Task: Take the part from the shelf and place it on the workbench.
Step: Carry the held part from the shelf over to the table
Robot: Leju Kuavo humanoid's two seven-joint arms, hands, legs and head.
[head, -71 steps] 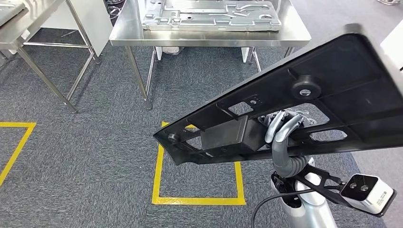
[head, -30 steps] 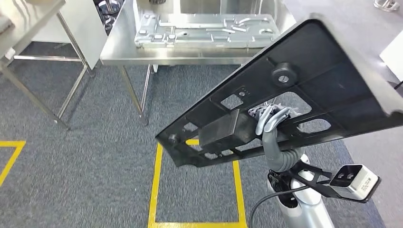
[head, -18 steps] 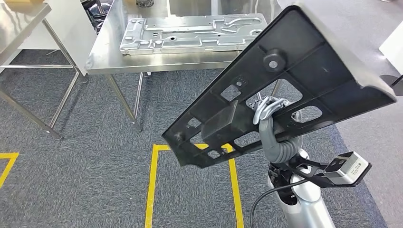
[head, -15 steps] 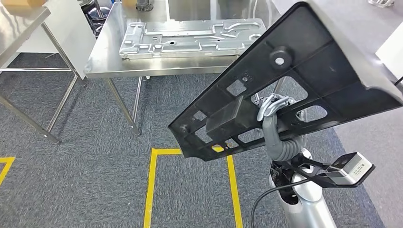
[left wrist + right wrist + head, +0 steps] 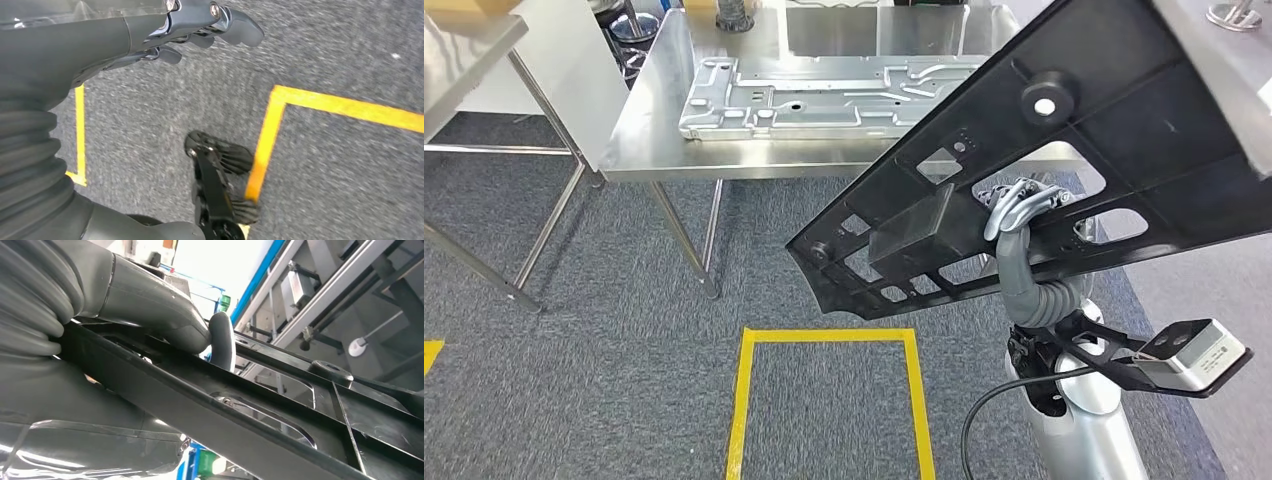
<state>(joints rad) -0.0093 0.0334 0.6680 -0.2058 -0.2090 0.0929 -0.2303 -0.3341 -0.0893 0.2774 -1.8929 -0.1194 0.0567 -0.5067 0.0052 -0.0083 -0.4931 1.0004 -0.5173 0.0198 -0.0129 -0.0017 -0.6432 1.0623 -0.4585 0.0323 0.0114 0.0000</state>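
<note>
**Black part held in my right hand, workbench ahead**

My right hand (image 5: 1021, 205) grips the black part (image 5: 1064, 180) through one of its cut-outs, my fingers (image 5: 1009, 208) hooked over a rib near the panel's middle. The part is a large flat ribbed panel, tilted, running from the lower centre of the head frame up to the upper right corner, so it lies above and across my hand, with my wrist and arm coming up under it at the lower right. In the right wrist view my thumb (image 5: 222, 340) presses against the part's edge (image 5: 210, 405), the rib running diagonally across the frame.

The workbench (image 5: 639, 140), a steel table, sits in the upper left and centre of the head frame, beyond the part's lower tip. A grey metal plate (image 5: 824, 95) lies flat on it.

My left hand (image 5: 200, 30) holds nothing; its fingers are held open above the grey carpet (image 5: 325, 60), near yellow floor tape (image 5: 265, 145).
</note>
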